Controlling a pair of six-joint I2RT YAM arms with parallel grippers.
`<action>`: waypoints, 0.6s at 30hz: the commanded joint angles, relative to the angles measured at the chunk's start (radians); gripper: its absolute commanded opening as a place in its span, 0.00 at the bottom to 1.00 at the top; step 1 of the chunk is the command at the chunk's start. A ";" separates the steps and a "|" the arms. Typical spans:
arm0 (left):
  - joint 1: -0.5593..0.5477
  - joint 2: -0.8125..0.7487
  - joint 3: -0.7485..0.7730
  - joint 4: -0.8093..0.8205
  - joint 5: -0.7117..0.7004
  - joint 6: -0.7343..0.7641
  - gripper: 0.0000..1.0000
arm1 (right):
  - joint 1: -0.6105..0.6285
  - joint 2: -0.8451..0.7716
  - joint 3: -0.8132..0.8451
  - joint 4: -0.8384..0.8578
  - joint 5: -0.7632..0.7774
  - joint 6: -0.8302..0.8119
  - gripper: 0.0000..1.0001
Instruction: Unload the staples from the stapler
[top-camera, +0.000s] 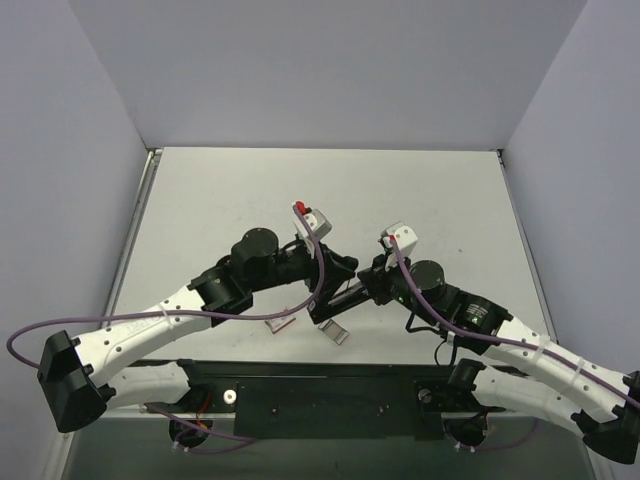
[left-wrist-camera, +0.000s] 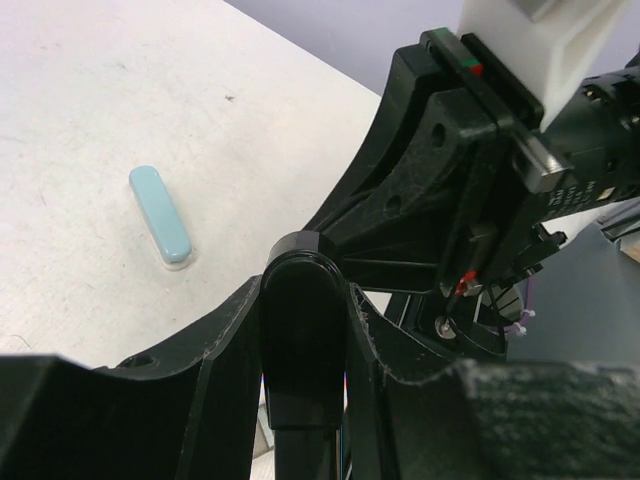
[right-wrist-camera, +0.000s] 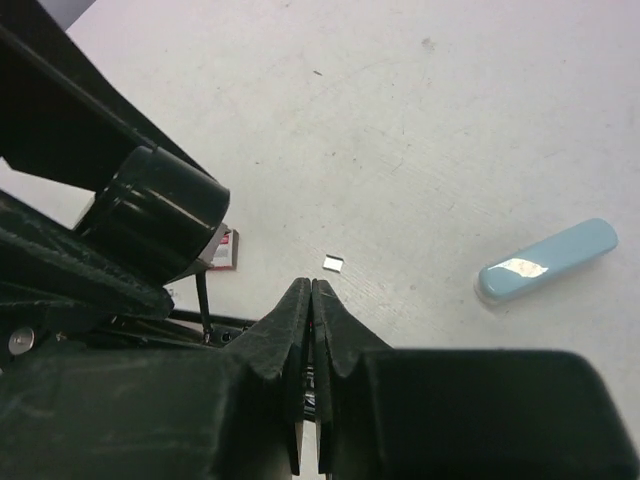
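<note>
**Stapler clamped by left gripper, right gripper closed**

The black stapler (left-wrist-camera: 303, 350) is pinched between the fingers of the left gripper (left-wrist-camera: 305, 298). The right gripper (right-wrist-camera: 312, 292) is held near it, fingers pressed together. On the table (right-wrist-camera: 450, 120), a pale blue oblong piece (right-wrist-camera: 548, 260) is seen right of the right fingertips, a pinkish-red box (right-wrist-camera: 228, 250) to their left, and a tiny silvery staple piece (right-wrist-camera: 333, 263) just ahead.

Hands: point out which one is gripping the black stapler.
The left hand: its fingers clamp the stapler, while the right hand is shut, fingers pressed together.
</note>
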 joint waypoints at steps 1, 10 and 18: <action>-0.001 -0.001 0.081 0.107 -0.035 -0.022 0.00 | -0.040 0.018 -0.075 0.204 -0.027 0.065 0.00; 0.013 0.027 0.073 0.153 -0.145 -0.025 0.00 | -0.110 0.082 -0.218 0.423 -0.085 0.116 0.00; 0.037 0.084 0.087 0.218 -0.200 -0.019 0.00 | -0.159 0.196 -0.293 0.616 -0.165 0.139 0.00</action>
